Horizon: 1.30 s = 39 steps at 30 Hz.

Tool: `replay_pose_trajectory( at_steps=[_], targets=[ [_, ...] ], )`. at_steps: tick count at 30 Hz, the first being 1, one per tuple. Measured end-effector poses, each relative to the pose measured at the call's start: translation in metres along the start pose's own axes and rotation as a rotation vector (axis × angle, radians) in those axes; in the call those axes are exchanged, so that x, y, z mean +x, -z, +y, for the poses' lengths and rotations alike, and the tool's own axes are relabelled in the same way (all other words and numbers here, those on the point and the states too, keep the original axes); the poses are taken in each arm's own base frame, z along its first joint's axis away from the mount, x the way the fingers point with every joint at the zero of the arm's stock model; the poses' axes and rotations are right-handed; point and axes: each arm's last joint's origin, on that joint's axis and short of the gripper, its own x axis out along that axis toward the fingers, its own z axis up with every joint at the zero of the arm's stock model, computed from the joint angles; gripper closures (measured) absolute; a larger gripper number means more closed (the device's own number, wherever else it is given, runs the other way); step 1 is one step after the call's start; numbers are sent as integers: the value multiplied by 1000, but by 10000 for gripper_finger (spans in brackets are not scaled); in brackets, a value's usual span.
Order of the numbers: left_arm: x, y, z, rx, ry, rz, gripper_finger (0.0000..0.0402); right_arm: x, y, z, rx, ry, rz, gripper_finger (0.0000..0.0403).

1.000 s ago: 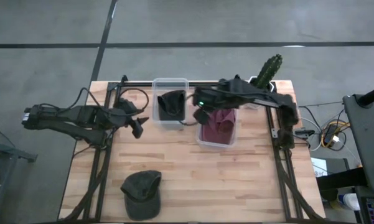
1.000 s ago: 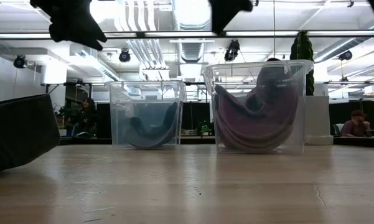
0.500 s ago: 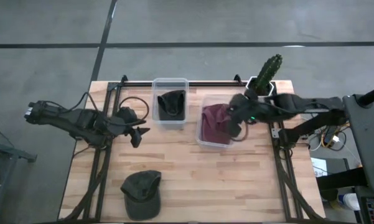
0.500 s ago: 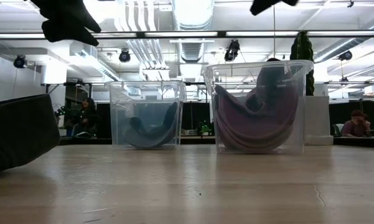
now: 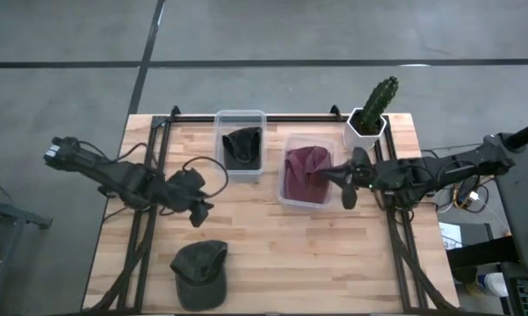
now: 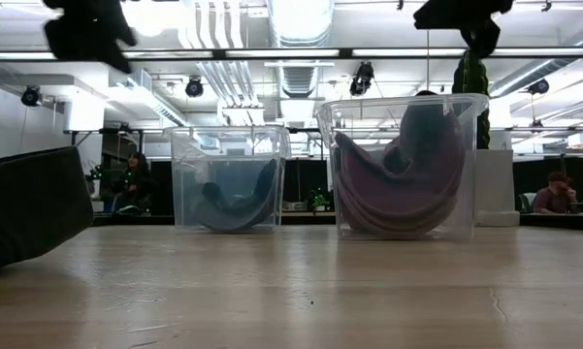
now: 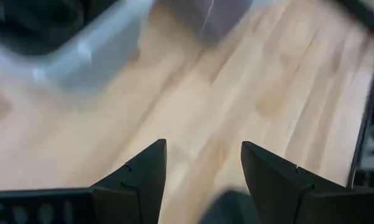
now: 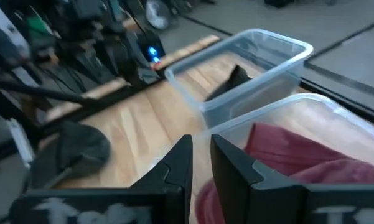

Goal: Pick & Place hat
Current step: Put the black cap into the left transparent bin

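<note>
Left gripper [image 5: 196,209], fingers spread, above bare table [image 5: 264,254] beyond the green hat [image 5: 199,273] at the near edge; black hat in bin [image 5: 241,146]; right gripper [image 5: 344,187], fingers nearly together, beside the red hat's bin [image 5: 306,175].

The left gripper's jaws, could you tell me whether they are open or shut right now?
Open. In the left wrist view the left gripper shows a wide gap between its jaws, with bare table visible through it and nothing held.
</note>
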Motion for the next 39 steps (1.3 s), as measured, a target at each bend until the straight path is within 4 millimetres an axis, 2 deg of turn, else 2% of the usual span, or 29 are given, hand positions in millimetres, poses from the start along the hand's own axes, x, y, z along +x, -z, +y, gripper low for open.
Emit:
replay_pose_trajectory(
  at_steps=[7, 13, 27, 34, 39],
  targets=[
    [-4, 16, -6, -167, -154, 284, 203, -4, 26, -13, 50, -68, -76, 351],
    [-5, 42, -18, -270, -177, 426, 203, -7, 34, -15, 64, -91, -76, 351],
    [-29, 101, -41, -515, -247, 512, 203, -8, 34, -13, 43, -107, -81, 351],
    [-29, 131, -54, -545, -306, 570, 203, -8, 34, -13, 43, -107, -81, 351],
    [-20, 141, -66, -555, -276, 586, 203, -8, 34, -12, 45, -124, -71, 351]
  ],
)
